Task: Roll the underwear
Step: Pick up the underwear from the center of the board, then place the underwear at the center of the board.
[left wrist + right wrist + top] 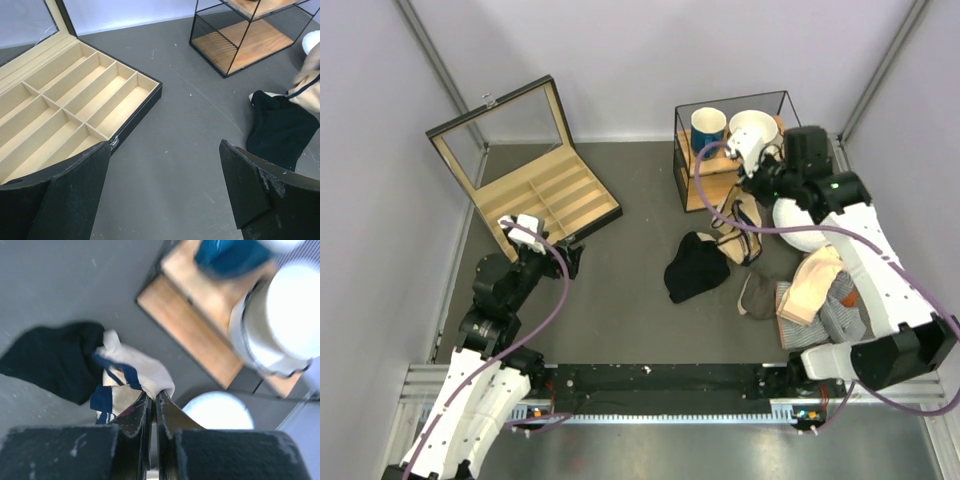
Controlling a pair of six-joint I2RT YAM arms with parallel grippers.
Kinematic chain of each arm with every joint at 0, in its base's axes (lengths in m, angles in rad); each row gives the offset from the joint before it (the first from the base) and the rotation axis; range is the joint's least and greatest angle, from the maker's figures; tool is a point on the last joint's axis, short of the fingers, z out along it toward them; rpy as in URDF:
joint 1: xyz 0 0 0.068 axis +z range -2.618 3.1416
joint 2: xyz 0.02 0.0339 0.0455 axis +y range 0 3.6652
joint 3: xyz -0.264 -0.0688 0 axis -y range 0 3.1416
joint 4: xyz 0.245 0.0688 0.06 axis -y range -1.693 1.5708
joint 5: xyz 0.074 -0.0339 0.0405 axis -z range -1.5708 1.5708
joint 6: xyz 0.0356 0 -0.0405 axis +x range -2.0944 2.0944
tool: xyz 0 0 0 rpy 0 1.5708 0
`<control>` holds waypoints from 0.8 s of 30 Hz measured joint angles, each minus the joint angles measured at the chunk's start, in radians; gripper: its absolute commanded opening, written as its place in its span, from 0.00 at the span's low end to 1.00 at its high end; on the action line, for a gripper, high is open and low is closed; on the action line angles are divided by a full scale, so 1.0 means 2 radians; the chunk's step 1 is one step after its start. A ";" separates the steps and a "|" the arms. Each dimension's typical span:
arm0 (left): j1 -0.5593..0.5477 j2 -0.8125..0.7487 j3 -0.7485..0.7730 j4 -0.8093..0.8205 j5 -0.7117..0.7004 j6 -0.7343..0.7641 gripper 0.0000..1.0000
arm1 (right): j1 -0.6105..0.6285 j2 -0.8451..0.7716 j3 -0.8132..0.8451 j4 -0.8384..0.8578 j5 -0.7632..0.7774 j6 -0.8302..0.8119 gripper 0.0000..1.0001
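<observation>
The underwear (735,226) is a beige garment with dark edging. It hangs bunched from my right gripper (744,198), just in front of the wire shelf. In the right wrist view the gripper (154,396) is shut on a fold of the underwear (142,365), its jaws pressed together. The underwear's lower part touches the black garment (695,265), which lies on the table to its left. The underwear also shows at the right edge of the left wrist view (309,82). My left gripper (570,258) is open and empty over bare table (164,150), next to the compartment box.
An open black box with beige compartments (545,195) stands at the back left. A wire shelf (692,190) holds a blue cup (708,125) and a white bowl (752,128). A pile of peach and grey striped cloths (810,290) lies at the right.
</observation>
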 measured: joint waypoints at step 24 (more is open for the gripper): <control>0.003 -0.043 0.012 -0.026 -0.112 0.009 0.94 | 0.253 0.114 0.210 -0.105 -0.155 0.061 0.00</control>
